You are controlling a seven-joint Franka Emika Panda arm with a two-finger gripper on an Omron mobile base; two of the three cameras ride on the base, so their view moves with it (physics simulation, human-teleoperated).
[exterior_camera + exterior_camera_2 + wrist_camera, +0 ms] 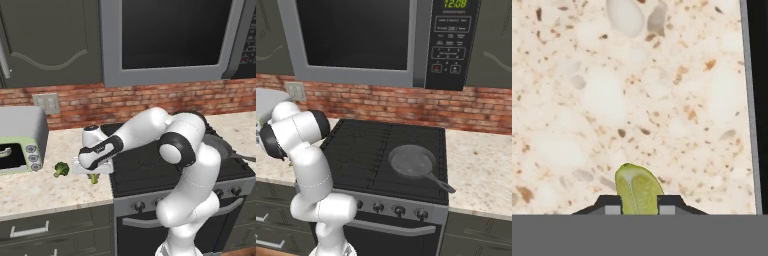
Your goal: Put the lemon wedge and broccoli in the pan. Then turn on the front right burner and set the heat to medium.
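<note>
The claw [639, 204] was closed on the lemon wedge [638, 189] low over the speckled worktop [587, 100] left of the cooktop; a sound lift would rise straight before swinging to the pan [411, 162], avoiding the broccoli [61, 169].

Looking down along the hand [639, 209], we've got the lemon wedge [638, 189] sitting right between the two dark fingertips [609, 204], one tip tight against each side of it. Its pale cut face and green rind point up into the frame. Under it we see speckled beige bench [612, 90], and a thin grey strip [751, 105] with black beyond it runs down the right edge.
</note>
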